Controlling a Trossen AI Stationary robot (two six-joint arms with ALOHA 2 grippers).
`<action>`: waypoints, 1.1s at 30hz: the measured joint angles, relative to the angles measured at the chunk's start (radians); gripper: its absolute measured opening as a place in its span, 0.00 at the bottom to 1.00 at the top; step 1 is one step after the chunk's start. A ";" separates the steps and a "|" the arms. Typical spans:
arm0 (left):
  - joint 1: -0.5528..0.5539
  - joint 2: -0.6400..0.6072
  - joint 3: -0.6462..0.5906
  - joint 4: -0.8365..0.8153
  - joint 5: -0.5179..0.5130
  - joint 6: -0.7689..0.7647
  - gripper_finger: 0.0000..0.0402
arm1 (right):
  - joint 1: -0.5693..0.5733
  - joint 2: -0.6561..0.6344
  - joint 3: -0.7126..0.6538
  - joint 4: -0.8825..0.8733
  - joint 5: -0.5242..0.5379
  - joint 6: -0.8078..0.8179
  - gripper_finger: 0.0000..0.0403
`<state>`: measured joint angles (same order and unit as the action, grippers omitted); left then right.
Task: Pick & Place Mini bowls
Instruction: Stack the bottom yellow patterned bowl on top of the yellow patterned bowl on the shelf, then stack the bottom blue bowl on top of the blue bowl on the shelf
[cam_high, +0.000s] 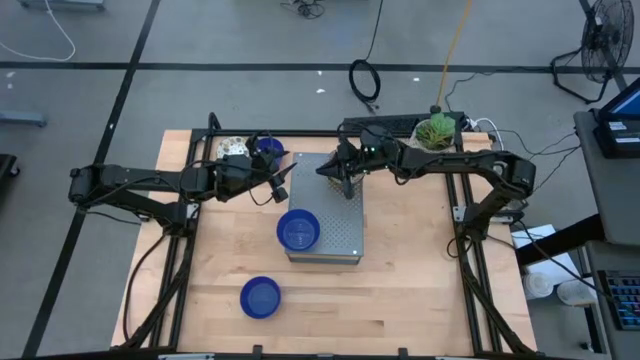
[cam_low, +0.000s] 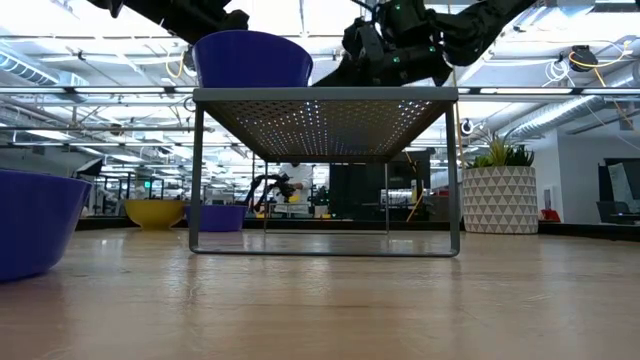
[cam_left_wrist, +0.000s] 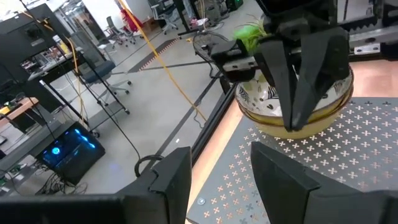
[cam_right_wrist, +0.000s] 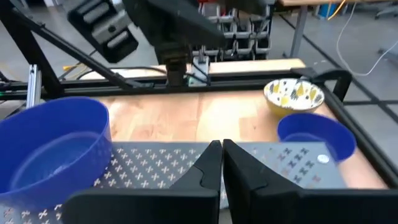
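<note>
A grey perforated rack (cam_high: 338, 235) stands mid-table. A blue mini bowl (cam_high: 298, 229) sits on it, and a cream floral bowl (cam_left_wrist: 323, 106) sits on its far part, hidden under my right arm in the high view. Another blue bowl (cam_high: 260, 297) rests on the table near the front. A cream bowl (cam_high: 235, 147) and a blue bowl (cam_high: 268, 148) rest at the far left. My right gripper (cam_right_wrist: 222, 144) is shut with nothing between its fingers, and is over the cream bowl on the rack. My left gripper (cam_left_wrist: 221, 155) hangs open and empty left of the rack. My right gripper (cam_left_wrist: 292, 121) is shut, its fingertips level with the left rim of the cream bowl on the rack. The fingers cover that spot, so I cannot tell whether they touch the bowl. The bowl sits upright on the rack.
A white patterned pot with a green plant (cam_high: 435, 131) stands at the table's far right. Black frame rails (cam_high: 470, 260) run along the table's sides. Bare wood lies in front of and to the right of the rack.
</note>
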<state>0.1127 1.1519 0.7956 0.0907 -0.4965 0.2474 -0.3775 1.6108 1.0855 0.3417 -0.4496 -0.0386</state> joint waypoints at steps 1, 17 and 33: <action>0.000 0.000 0.000 0.000 0.000 0.000 0.42 | 0.000 -0.001 0.000 0.008 0.000 -0.003 0.00; 0.000 0.000 0.000 -0.012 0.000 0.000 0.42 | -0.007 -0.053 -0.001 -0.045 0.008 -0.027 0.00; 0.000 0.000 0.000 -0.030 0.000 -0.021 0.42 | -0.062 -0.422 -0.065 -0.440 0.012 -0.090 0.00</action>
<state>0.1127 1.1519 0.7956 0.0605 -0.4961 0.2266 -0.4397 1.1884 1.0209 -0.0986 -0.4375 -0.1287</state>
